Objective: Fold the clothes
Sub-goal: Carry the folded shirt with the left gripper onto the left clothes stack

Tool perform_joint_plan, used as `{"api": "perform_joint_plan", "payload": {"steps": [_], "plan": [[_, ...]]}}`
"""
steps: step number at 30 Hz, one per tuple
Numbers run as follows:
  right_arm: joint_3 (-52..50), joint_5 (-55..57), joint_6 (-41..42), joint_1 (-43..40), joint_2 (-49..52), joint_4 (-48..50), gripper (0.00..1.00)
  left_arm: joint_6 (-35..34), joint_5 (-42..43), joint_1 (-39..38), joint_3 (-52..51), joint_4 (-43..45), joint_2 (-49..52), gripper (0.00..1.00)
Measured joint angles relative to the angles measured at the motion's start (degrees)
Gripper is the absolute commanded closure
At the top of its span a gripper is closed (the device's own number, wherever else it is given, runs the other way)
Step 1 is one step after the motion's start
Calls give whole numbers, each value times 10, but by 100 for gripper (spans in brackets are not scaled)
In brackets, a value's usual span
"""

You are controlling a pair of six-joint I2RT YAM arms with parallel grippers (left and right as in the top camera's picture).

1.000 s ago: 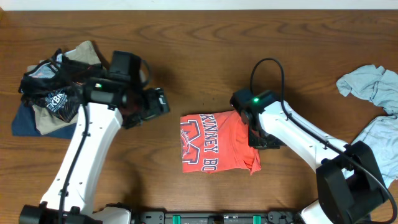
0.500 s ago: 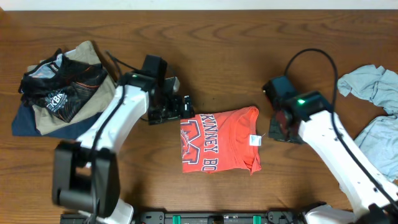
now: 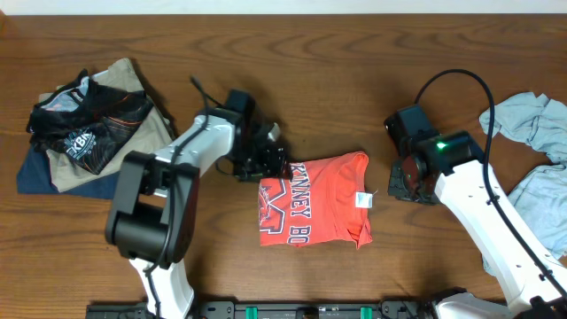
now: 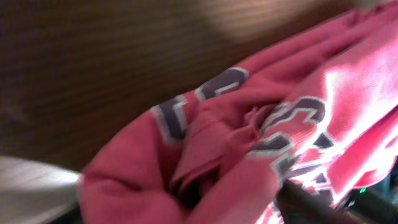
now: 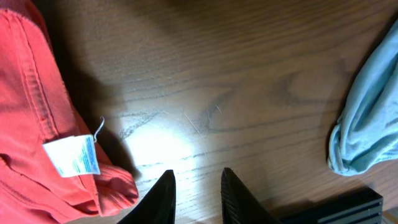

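I'm seeing the red T-shirt (image 3: 312, 199) lying mid-frame in a compact rectangle; I judge it nearly done. The left gripper (image 3: 273, 161) is sitting at its upper-left corner, and I cannot tell its finger state. The right gripper (image 5: 196, 199) is hovering empty, fingers apart. The grey-blue shirt (image 3: 536, 133) at right edge is waiting crumpled.

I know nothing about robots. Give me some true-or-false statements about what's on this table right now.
1. The red T-shirt lies in the middle of the table. True.
2. The right fingers hold it. False: they are open over bare wood beside it.
3. A pale blue shirt lies at the right edge. True.
4. The pile of dark clothes touches the blue shirt. False: it sits far left.
5. A white tag shows on the red shirt. True.
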Motion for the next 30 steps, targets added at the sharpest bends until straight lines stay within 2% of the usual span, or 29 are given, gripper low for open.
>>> {"api": "perform_joint_plan", "payload": {"steps": [2,8,13,24,30], "plan": [[0,0,0,-1,0,0,77,8,0,-12,0,3,11,93],[0,0,-3,-1,0,0,77,17,-30,-23,9,-20,8,94],[0,0,-5,-1,0,0,77,9,-152,5,56,-72,-11,94],[0,0,-6,-1,0,-1,77,0,-382,204,228,-81,-127,94],[0,0,-6,-1,0,-1,77,-14,-436,358,251,-67,-155,93]]}}
